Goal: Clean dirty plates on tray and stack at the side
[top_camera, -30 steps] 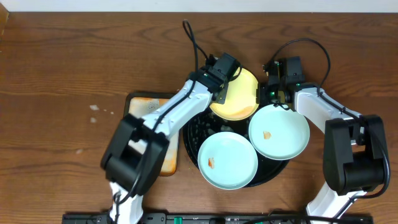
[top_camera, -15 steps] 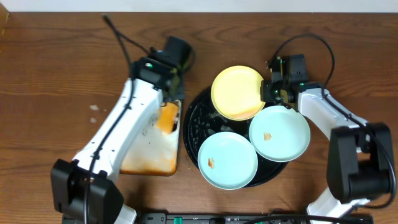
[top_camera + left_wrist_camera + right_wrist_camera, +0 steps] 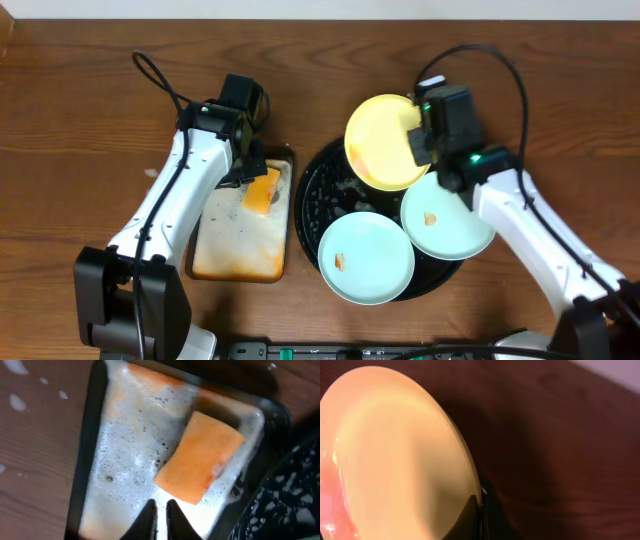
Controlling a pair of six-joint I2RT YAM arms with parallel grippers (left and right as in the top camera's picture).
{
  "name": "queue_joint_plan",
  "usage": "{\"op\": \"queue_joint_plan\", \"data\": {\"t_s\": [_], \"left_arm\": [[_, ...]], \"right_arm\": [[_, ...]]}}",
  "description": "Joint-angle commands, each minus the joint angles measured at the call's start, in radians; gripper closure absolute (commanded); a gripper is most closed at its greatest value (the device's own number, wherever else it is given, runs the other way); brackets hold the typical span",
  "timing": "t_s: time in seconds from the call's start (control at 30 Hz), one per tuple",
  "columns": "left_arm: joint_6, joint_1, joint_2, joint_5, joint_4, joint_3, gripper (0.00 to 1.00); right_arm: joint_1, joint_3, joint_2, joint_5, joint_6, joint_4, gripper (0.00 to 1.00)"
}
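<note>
- Yellow plate [image 3: 380,150], overhead: upper centre, overlapping the black tray [image 3: 312,200]; right gripper [image 3: 420,143] clamps its edge. A mint plate [image 3: 366,257] and another mint plate [image 3: 450,218] lie on the tray.
- Left wrist: we note the left gripper [image 3: 161,512] closed and empty, beside the orange sponge [image 3: 199,456] in the soapy tray [image 3: 92,435].
- Right wrist: fingers [image 3: 468,519] pinch the yellow rim, bottom centre.

A brown wood-grain tabletop [image 3: 80,100] fills nearly the whole overhead view. Beyond its far edge runs a narrow pale strip [image 3: 320,8]; whether it is wall or floor cannot be told. A few white specks [image 3: 151,174] dot its left part. A black bar [image 3: 330,352] lies along its near edge. The light is even and the shadows are soft.
</note>
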Motion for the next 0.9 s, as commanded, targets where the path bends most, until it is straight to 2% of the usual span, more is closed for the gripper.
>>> {"op": "queue_joint_plan", "data": {"t_s": [0.0, 0.07, 0.2, 0.37, 0.6, 0.87], "left_arm": [[0.071, 0.003, -0.032, 0.057, -0.008, -0.002, 0.84], [0.073, 0.006, -0.071, 0.080, -0.010, -0.002, 0.83], [0.073, 0.027, -0.192, 0.085, -0.010, -0.002, 0.74], [0.073, 0.082, -0.363, 0.084, -0.024, -0.002, 0.60], [0.073, 0.150, -0.484, 0.084, -0.063, -0.002, 0.54], [0.073, 0.160, -0.487, 0.084, -0.092, -0.002, 0.51]], "right_arm": [[0.102, 0.001, -0.036, 0.264, -0.063, -0.005, 0.99], [0.161, 0.001, -0.036, 0.375, -0.093, -0.005, 0.99], [0.256, 0.001, -0.036, 0.592, -0.102, -0.011, 0.99], [0.356, 0.001, -0.036, 0.725, -0.132, -0.011, 0.99], [0.439, 0.001, -0.036, 0.856, -0.166, -0.009, 0.99], [0.500, 0.001, -0.036, 0.954, -0.203, -0.009, 0.99]]}}
